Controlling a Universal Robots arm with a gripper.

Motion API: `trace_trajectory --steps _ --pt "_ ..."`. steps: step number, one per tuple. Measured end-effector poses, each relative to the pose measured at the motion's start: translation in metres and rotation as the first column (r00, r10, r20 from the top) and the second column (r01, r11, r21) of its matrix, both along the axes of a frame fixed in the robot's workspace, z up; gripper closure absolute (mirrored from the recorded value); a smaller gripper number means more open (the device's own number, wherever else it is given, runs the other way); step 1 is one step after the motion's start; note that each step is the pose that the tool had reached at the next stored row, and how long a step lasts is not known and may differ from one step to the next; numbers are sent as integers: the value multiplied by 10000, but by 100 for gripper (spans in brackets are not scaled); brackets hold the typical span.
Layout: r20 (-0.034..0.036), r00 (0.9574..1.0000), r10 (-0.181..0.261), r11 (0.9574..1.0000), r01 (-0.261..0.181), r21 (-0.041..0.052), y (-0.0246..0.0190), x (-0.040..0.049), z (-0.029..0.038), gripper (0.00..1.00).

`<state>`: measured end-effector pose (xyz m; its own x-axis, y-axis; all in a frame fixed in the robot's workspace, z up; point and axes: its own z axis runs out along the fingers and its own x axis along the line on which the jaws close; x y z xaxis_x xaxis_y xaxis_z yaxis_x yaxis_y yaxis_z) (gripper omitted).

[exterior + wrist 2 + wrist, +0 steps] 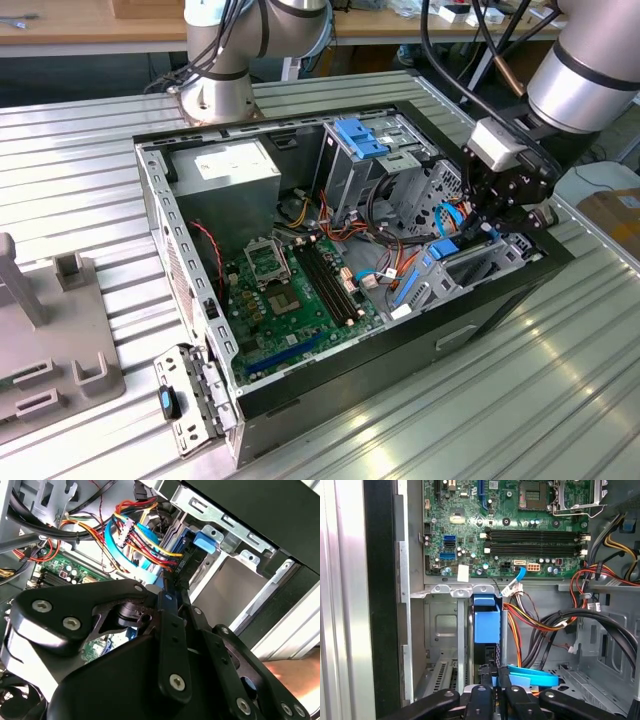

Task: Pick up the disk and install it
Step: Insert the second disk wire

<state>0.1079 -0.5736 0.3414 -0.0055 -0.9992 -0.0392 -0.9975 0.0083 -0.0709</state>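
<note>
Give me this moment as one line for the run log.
gripper: shut on disk | disk: edge-on, inside open computer case, beside cables | seating: cannot tell

The table (90,150) is ribbed, brushed metal with a dull sheen. The case (170,240) is bare grey sheet steel inside, black and matt outside. The gripper (495,680) is matt black metal with shiny screw heads. The disk (486,625) shows smooth blue plastic, faintly glossy. The board (510,525) is green, lacquered, studded with metal. The cables (135,540) wear glossy coloured plastic. The arm (590,70) is satin silver.
</note>
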Motion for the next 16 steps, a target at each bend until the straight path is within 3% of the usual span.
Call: trace_trajectory --steps 2,3,4,8,12,16 --pt "1 10000 1 10000 -1 -7 -3 3 4 84" --pt "0 10000 1 10000 -1 -4 -52 2 2 84" --pt "2 10000 2 10000 -2 16 -55 2 0 84" --pt "1 10000 1 10000 -1 50 -56 0 9 84" --pt "1 10000 0 10000 0 53 -56 0 115 84" --pt "1 10000 1 10000 -1 48 -51 1 119 84"
